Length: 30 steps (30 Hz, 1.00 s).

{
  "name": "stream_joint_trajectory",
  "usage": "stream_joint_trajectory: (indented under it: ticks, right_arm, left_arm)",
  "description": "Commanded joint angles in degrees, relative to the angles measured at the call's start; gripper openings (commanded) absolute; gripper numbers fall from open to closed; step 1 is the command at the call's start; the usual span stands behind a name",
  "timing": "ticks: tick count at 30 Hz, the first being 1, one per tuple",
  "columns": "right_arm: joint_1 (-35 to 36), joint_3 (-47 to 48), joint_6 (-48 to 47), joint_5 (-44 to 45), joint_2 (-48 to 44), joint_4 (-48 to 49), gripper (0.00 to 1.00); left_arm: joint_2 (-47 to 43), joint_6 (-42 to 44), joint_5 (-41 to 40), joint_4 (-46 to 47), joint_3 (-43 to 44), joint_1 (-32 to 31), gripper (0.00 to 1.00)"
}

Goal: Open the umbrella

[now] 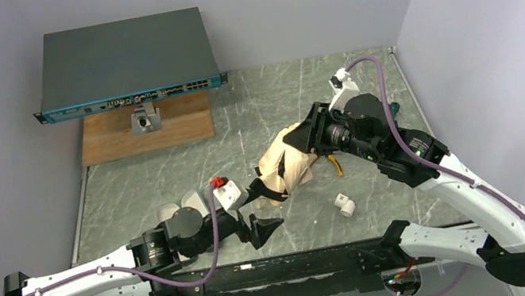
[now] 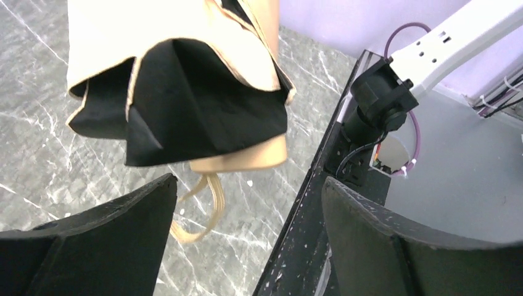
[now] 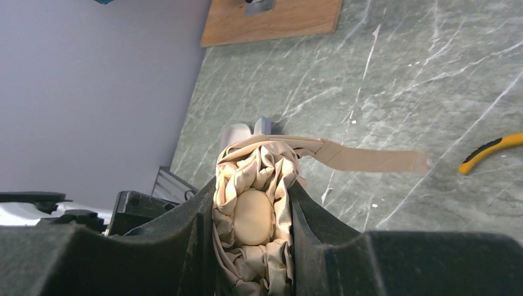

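The umbrella (image 1: 286,166) is folded, cream-beige outside and black underneath, and hangs above the table centre. My right gripper (image 1: 308,140) is shut on its top end. In the right wrist view the bunched fabric and round cap (image 3: 253,216) are squeezed between the jaws, and the beige strap tab (image 3: 376,159) sticks out to the right. My left gripper (image 1: 258,211) is open just in front of the lower end. In the left wrist view the tan handle (image 2: 243,158) and its loop (image 2: 200,213) hang just beyond the fingertips, untouched by the open left gripper (image 2: 248,182).
A network switch (image 1: 124,62) is raised above a wooden board (image 1: 147,128) at the back left. Lavender-grey case shells (image 1: 173,209) lie beside my left arm. A small white part (image 1: 344,204) and a yellow-black tool (image 1: 336,164) lie near the umbrella. Walls close in on both sides.
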Motion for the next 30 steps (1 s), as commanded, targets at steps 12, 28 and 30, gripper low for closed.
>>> stream_joint_trajectory:
  ticks: [12, 28, 30]
  right_arm:
    - [-0.2, -4.6, 3.8, -3.8, -6.0, 11.4, 0.00]
    - [-0.2, -4.1, 2.5, 0.7, -8.0, 10.5, 0.00]
    - [-0.2, -2.3, 1.2, 3.1, -7.8, 8.5, 0.00]
  left_arm:
    - [4.0, 0.2, -2.7, 4.9, 5.5, -0.2, 0.66]
    - [9.1, -3.9, -6.4, -2.9, 11.1, -0.2, 0.00]
    - [8.5, -4.6, -6.8, -4.6, 11.2, -0.2, 0.00]
